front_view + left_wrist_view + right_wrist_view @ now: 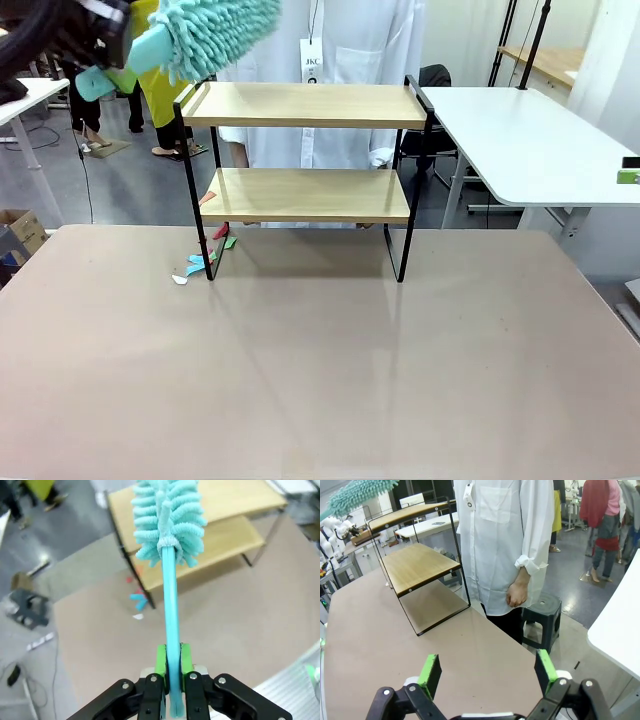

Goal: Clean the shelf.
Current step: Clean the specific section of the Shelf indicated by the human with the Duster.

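The shelf (pixel 305 105) is a two-tier rack of light wooden boards in a thin black frame, standing at the far middle of the tan table; it also appears in the left wrist view (pixel 235 535) and the right wrist view (pixel 415 565). My left gripper (pixel 170 666) is shut on the handle of a teal fluffy duster (pixel 167 517). The duster's head (pixel 215 30) hangs above the shelf's top left corner. My right gripper (pixel 487 672) is open, empty, well up at the table's right side, well away from the shelf.
Small coloured paper scraps (pixel 205 258) lie on the table by the shelf's left leg. A person in a white shirt (pixel 330 60) stands behind the shelf, one hand (pixel 517 594) hanging down. A white table (pixel 530 140) stands at right. A black stool (pixel 542 615) is beside the person.
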You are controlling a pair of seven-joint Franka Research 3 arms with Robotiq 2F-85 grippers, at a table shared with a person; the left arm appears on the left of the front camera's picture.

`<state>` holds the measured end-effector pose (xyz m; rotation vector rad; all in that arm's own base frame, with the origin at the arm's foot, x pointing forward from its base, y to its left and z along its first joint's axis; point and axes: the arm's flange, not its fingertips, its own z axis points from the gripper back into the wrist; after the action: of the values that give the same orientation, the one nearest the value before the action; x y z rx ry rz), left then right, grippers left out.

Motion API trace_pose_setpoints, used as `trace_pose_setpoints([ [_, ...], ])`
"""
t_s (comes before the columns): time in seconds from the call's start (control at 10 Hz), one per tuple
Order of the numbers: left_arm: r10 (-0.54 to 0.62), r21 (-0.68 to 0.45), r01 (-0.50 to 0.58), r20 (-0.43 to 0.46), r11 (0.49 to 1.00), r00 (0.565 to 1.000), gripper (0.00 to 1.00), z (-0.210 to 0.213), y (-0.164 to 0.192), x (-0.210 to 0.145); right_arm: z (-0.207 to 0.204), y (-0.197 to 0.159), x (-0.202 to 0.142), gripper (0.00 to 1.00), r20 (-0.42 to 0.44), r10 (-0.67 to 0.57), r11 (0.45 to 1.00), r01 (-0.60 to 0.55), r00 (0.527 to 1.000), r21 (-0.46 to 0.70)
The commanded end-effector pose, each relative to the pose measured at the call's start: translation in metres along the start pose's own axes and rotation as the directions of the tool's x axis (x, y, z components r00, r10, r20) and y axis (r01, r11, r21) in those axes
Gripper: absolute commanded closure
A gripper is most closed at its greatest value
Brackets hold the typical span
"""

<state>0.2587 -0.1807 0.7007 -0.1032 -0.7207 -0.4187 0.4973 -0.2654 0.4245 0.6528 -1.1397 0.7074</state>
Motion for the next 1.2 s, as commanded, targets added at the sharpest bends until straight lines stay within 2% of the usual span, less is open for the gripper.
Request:
trace_pose_setpoints([
  [0.0,-0.136,-0.183,0.134,0.004,0.974,0.991,0.87,0.004,0.006,-0.012,0.0,0.001,0.003,0.0,0.001,0.006,1.0,-0.006,1.0,-0.001],
  [0.1,-0.214,-0.265,0.209,0.01,0.941,0.977,0.87,0.005,0.007,-0.015,0.0,0.001,0.003,0.0,0.001,0.006,1.0,-0.006,1.0,-0.001],
  [0.2,-0.242,-0.334,0.242,0.04,0.911,0.969,0.87,0.004,0.011,-0.018,0.0,0.001,0.003,0.0,0.001,0.006,1.0,-0.006,1.0,-0.001],
  [0.4,-0.409,-0.41,0.394,0.055,0.823,0.911,0.87,-0.008,0.019,-0.026,0.0,0.001,0.003,0.0,0.001,0.006,1.0,-0.006,1.0,-0.001],
  [0.7,-0.63,-0.444,0.562,-0.007,0.698,0.776,0.87,-0.034,0.019,-0.037,0.0,0.001,0.003,0.0,0.001,0.006,1.0,-0.006,1.0,-0.001],
  [1.0,-0.797,-0.491,0.648,-0.189,0.583,0.574,0.87,-0.062,0.021,-0.059,0.0,0.001,0.003,0.0,0.001,0.006,1.0,-0.006,1.0,-0.001],
  [1.1,-0.811,-0.521,0.634,-0.242,0.572,0.533,0.87,-0.07,0.026,-0.063,0.0,0.001,0.003,0.0,0.001,0.006,1.0,-0.006,1.0,-0.001],
])
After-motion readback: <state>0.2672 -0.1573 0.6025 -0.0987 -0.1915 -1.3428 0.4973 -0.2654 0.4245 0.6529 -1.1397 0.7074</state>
